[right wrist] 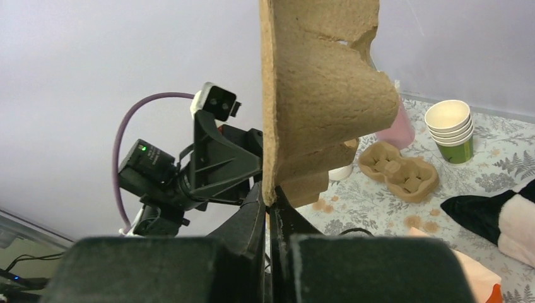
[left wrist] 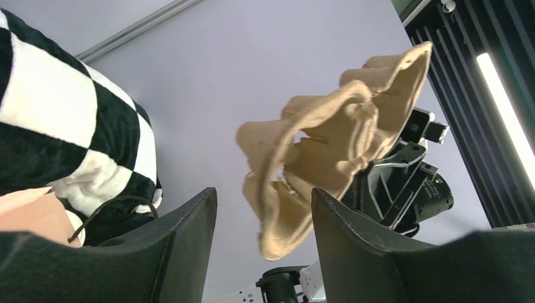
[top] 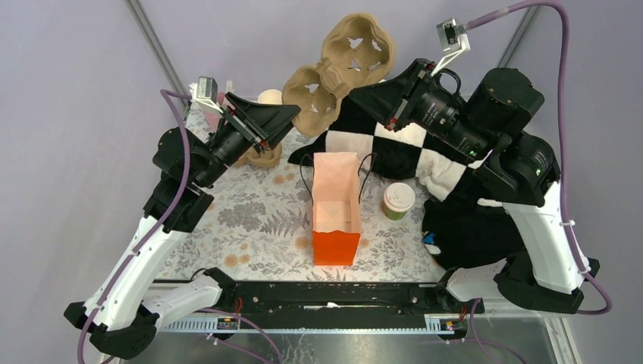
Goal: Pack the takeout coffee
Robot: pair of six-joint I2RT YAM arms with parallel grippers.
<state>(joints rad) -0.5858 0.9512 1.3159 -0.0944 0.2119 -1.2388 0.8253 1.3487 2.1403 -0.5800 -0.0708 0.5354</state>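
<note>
The takeout coffee point(top: 398, 200), a green cup with a white lid, stands on the table just right of the open orange paper bag point(top: 334, 220). Neither gripper is near the cup. My right gripper point(top: 352, 96) point(right wrist: 270, 201) is up in the air at the back, shut on the edge of a brown pulp cup carrier point(top: 345, 72) point(right wrist: 315, 95). My left gripper point(top: 286, 120) point(left wrist: 264, 211) is open at the carrier's point(left wrist: 328, 158) lower left end, with that end hanging in the gap between its fingers point(left wrist: 189, 240). I see no touch there.
A black-and-white checkered cloth point(top: 402, 148) lies behind the bag. A second pulp carrier point(top: 261, 157) point(right wrist: 397, 173) and a stack of lidless cups point(top: 269, 97) point(right wrist: 449, 129) sit at the back left, next to a pink object point(right wrist: 399, 129).
</note>
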